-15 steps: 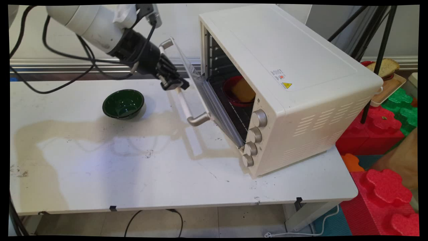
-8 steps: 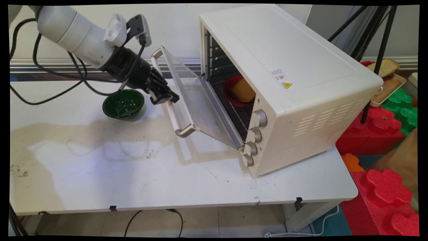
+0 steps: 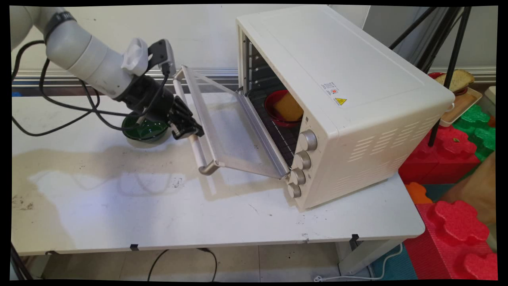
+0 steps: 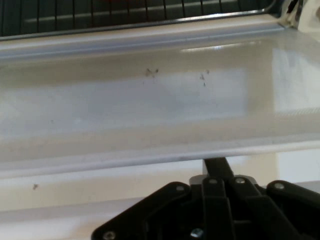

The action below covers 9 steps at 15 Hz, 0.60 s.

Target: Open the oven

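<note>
Gripper point(image 3: 189, 129) closed on the oven door handle point(image 3: 195, 143), with the glass door point(image 3: 228, 127) roughly half lowered. The oven point(image 3: 337, 99) occupies the table's point(image 3: 119, 214) far right corner; a green bowl point(image 3: 145, 129) sits just behind the gripper.

Bowl point(image 3: 145, 128) left of oven point(image 3: 337, 99) (door-side)

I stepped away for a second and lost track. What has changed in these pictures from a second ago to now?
The gripper, shut on the oven door's handle, has swung down and toward the picture's left, pulling the glass door from steeply tilted to about half open. The arm now overlaps the green bowl. The oven, the red dish inside it and the bowl stayed put.
</note>
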Each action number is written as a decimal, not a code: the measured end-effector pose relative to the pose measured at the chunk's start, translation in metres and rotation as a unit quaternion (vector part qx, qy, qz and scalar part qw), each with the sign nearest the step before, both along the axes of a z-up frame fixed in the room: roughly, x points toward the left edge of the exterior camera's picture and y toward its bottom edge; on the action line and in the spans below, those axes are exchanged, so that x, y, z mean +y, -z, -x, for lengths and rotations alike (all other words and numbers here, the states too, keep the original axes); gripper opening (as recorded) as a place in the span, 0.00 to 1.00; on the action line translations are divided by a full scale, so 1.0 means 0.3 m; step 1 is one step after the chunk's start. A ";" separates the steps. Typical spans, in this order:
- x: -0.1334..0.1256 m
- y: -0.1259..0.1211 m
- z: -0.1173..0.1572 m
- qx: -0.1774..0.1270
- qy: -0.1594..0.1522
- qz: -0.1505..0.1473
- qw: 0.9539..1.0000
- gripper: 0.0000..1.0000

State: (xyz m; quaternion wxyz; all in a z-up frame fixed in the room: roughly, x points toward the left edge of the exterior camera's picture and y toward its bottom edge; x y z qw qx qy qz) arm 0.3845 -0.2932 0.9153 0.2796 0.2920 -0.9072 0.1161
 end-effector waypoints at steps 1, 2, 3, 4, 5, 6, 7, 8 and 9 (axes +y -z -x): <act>0.003 0.013 -0.003 -0.002 0.001 -0.003 1.000 0.00; 0.005 0.026 -0.007 -0.004 0.002 -0.005 1.000 0.00; 0.007 0.035 -0.009 -0.005 0.003 -0.007 1.000 0.00; 0.010 0.050 -0.014 -0.007 0.004 -0.009 1.000 0.00; 0.013 0.062 -0.019 -0.010 0.005 -0.012 1.000 0.00; 0.015 0.070 -0.022 -0.011 0.006 -0.013 1.000 0.00; 0.019 0.082 -0.027 -0.014 0.008 -0.016 1.000 0.00; 0.021 0.091 -0.031 -0.016 0.009 -0.017 1.000 0.00; 0.023 0.102 -0.036 -0.018 0.010 -0.020 1.000 0.00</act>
